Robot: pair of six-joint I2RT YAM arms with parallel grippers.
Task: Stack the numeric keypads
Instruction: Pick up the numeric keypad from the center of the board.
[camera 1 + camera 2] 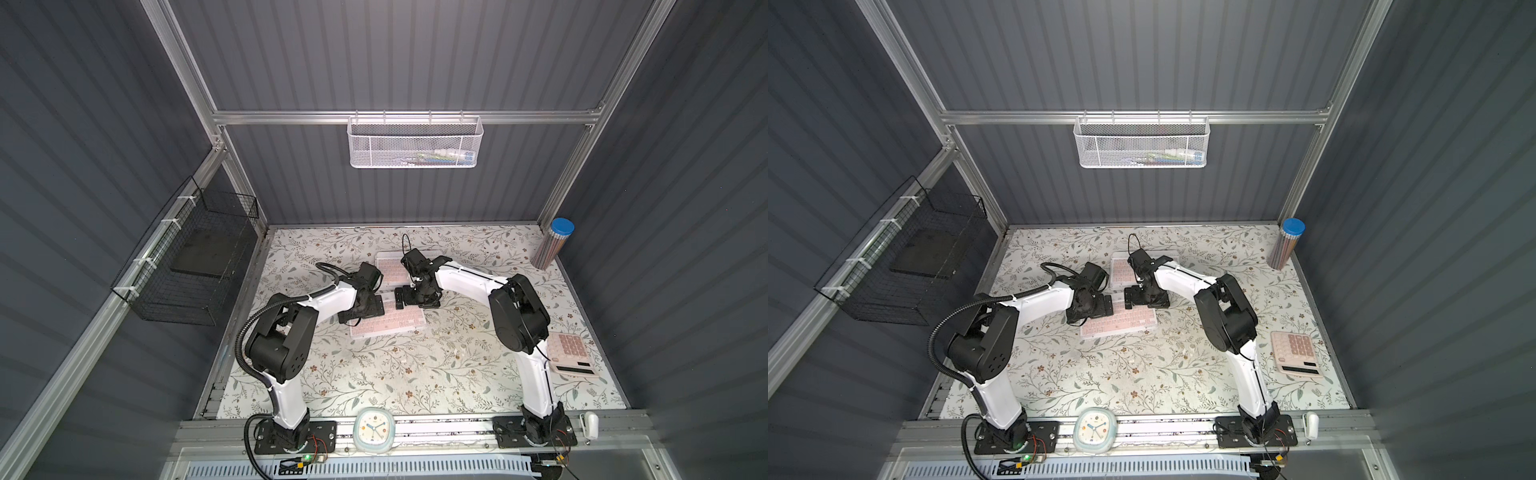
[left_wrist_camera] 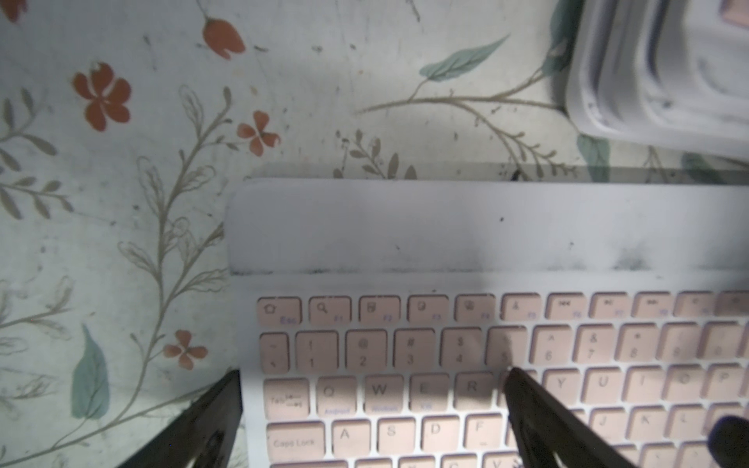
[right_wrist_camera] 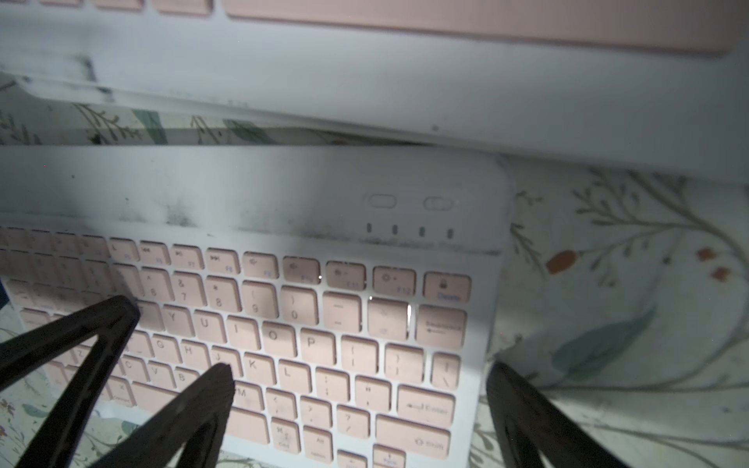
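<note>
A pink-keyed keypad lies flat mid-table. Just behind it sits a stack of white-framed keypads with a pink-keyed one on top. My left gripper hangs open low over the near keypad's left end, one finger past its edge and the other over the keys. Over the keypad's right end my right gripper is open too, one finger above the keys and one beyond the right edge. Neither holds anything. The arms hide part of both keypads in both top views.
A pink calculator lies at the right edge behind the right arm. A blue-lidded pencil tube stands in the back right corner. A clock sits on the front rail. A white mesh basket and a black wire basket hang on the walls.
</note>
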